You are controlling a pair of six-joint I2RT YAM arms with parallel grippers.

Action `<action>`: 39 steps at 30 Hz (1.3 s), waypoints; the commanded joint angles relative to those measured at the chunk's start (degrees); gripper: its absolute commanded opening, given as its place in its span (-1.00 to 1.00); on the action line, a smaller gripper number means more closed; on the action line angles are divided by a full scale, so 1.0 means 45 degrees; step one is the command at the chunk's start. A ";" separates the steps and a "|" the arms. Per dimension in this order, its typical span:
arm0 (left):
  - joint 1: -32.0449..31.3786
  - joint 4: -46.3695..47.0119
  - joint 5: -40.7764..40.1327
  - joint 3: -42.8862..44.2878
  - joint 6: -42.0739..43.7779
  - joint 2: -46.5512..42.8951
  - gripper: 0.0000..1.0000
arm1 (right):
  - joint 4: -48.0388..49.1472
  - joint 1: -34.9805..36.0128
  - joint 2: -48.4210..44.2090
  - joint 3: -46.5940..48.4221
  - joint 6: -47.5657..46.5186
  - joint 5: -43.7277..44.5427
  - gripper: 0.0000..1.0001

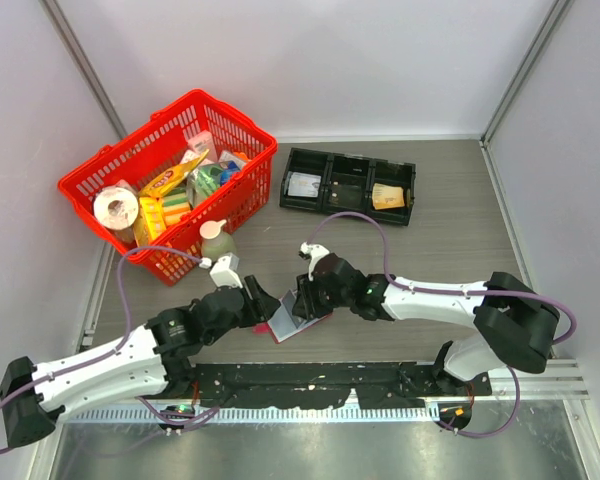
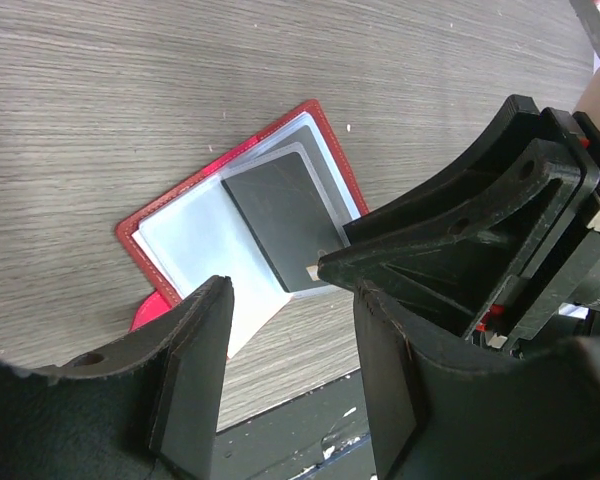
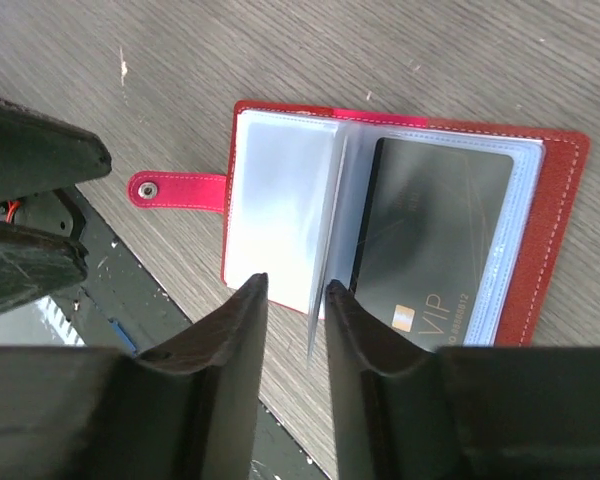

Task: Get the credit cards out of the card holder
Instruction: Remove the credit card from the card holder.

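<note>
The left end effector (image 2: 292, 298) is released: its two black fingers stand well apart with nothing between them, over the near edge of the small dark red leather-like folding card holder (image 2: 145, 238). In the top view it sits at 9 o'clock of the holder.

The right end effector (image 3: 295, 288) sits at 1 o'clock of the holder. Its fingers stand a narrow gap apart, not clenched. The free edge of one clear plastic sleeve (image 3: 325, 215) rises into that gap. Whether either finger touches the sleeve cannot be told.

The card holder lies opened flat on the grey wood-grain table (image 1: 450, 250), at 6 o'clock of the table, just beyond the black base rail (image 1: 310, 380). Its snap tab (image 3: 175, 190) lies flat on the table.

One thin dark grey rectangular credit card (image 3: 435, 235), marked "VIP", is inside a clear sleeve of the holder.

A red plastic basket (image 1: 242, 182) of groceries stands at 10 o'clock of the table. A black three-compartment tray (image 1: 348, 163) stands at 12 o'clock.
</note>
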 commanded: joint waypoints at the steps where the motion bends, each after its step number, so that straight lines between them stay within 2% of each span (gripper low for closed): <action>1: -0.0064 0.1412 0.0264 0.0660 -0.0013 0.0744 0.08 | 0.0218 -0.0420 -0.0481 -0.0207 -0.0013 0.0834 -0.48; 5: -0.0044 0.2758 0.0323 0.0232 -0.0402 0.1389 0.03 | 0.1173 -0.1317 -0.0403 -0.1201 0.0454 0.0309 -0.66; 12: -0.0044 0.5299 0.0265 -0.1057 -0.1516 0.2561 -0.04 | 0.3049 -0.2687 0.0513 -0.2434 0.1081 -0.1391 -0.69; 19: -0.0044 0.6939 -0.0048 -0.1878 -0.2318 0.3538 -0.09 | 0.3461 -0.2708 0.1120 -0.2552 0.1003 -0.1880 -0.71; 26: -0.0044 0.7350 -0.0262 -0.2229 -0.3234 0.4651 -0.09 | 0.3286 -0.2707 0.0925 -0.2494 0.0906 -0.2154 -0.70; 39: -0.0005 1.1177 0.0029 -0.3597 -0.4407 0.6565 -0.14 | 0.3500 -0.2727 0.0945 -0.2454 0.1101 -0.2856 -0.71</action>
